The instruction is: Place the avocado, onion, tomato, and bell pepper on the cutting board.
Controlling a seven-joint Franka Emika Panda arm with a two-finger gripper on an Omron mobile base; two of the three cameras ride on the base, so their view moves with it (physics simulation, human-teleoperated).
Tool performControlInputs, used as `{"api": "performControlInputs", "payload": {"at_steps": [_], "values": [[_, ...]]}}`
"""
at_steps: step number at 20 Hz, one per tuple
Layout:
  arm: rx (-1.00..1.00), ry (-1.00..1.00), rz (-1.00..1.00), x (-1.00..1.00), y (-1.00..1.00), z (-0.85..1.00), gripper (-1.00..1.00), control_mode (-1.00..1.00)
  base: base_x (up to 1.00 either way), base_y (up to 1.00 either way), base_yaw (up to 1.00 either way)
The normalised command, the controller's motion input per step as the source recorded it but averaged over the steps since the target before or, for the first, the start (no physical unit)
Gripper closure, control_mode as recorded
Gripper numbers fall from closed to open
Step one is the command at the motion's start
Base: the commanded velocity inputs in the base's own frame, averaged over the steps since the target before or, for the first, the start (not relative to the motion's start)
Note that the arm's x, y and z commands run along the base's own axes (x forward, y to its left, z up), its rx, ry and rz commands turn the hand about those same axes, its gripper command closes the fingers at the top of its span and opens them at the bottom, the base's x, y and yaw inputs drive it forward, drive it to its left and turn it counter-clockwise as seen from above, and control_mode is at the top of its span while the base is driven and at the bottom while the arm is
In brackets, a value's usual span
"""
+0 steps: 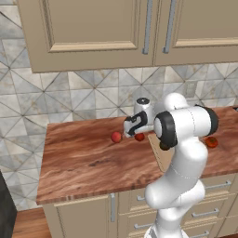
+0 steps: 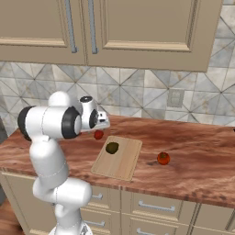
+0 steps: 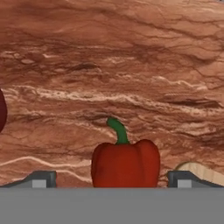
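Observation:
The red bell pepper point(image 3: 125, 162), with its green stem, sits on the counter right below my gripper point(image 3: 111, 179). The gripper is open, and its fingertips point(image 3: 41, 179) stand wide on either side of the pepper, apart from it. From the base views the hand point(image 1: 134, 124) hovers over the pepper point(image 1: 139, 136). A dark red onion point(image 1: 116, 136) lies just left of it. The dark green avocado point(image 2: 112, 147) rests on the pale cutting board point(image 2: 120, 163). The tomato point(image 2: 163, 158) lies on the counter right of the board.
The reddish-brown wood counter point(image 1: 83, 162) runs to a tiled wall behind, with upper cabinets point(image 1: 93, 28) overhead. A wall outlet point(image 2: 175, 97) sits behind the board. The counter's left end point(image 1: 44, 158) drops off beyond the onion.

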Motion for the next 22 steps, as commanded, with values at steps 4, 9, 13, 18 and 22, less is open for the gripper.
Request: {"api": "performControlInputs", "payload": {"at_steps": [4,9,13,18,22], "values": [[0.0,0.03,0.0,0.11,-0.11,-0.16,-1.0,-1.0,0.0,0.0,0.0],[0.0,0.0,0.0,0.07,-0.14,-0.17,-1.0,-1.0,0.0,0.0,0.0],[0.0,0.0,0.0,0.04,-0.02,-0.22,-1.0,-1.0,0.0,0.0,0.0],[0.0,0.05,0.0,-0.02,-0.01,-0.13,1.0,-1.0,0.0,0.0,0.0],[0.05,0.13,0.0,-0.23,-0.01,0.26,1.0,-1.0,0.0,0.0,0.0]]}}
